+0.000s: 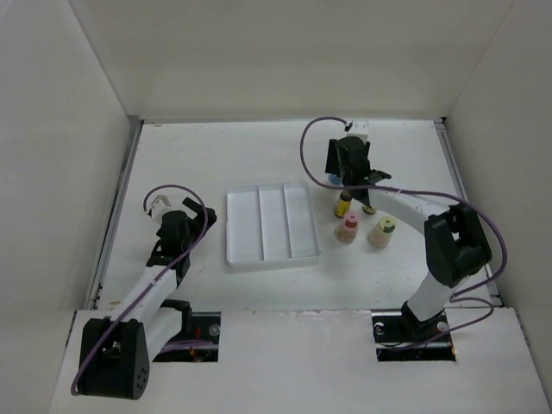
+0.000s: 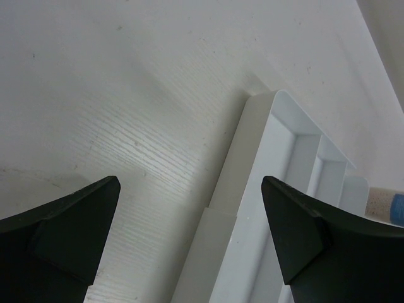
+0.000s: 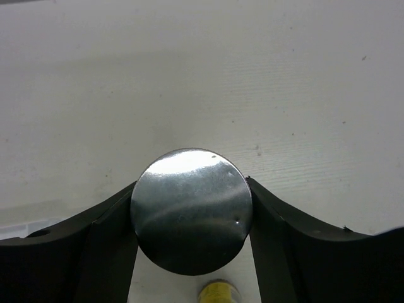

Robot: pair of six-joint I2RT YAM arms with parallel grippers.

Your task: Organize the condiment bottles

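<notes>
**Jar** (image 3: 189, 230), one. Round lid, grey, glossy, faintly dimpled. A sliver of blue showed under the arm from above. Stood on the table, right of the tray, farthest from the arm bases of the five bottles. Clamped at the lid by the right gripper (image 3: 190, 188), one dark finger pressed against each side of the rim.

**Slim bottles** (image 1: 344, 205), two. Dark bodies, yellow labels, small caps. Stood upright side by side, just on the near side of the jar. The right one was partly hidden behind the right arm.

**Pink-topped bottle** (image 1: 348, 228), one. Squat, tapering to a narrow top. Stood upright just nearer than the left slim bottle.

**Cream-topped bottle** (image 1: 381, 231), one. Squat, the same tapered shape. Stood to the right of the pink-topped one, near it but apart.

**Tray** (image 1: 272, 222), one. White, smooth, shallow and rectangular with rounded corners. Divided lengthwise into three narrow compartments. Lay mid-table, between the two arms.

**Table** (image 1: 198, 155), one. White and matt, with fine wood-grain lines and a few dark specks.

**Left gripper** (image 2: 190, 183), one. Two dark wedge-shaped fingers spread wide apart, gripping nothing. Sat just beside the tray's left rim.
</notes>
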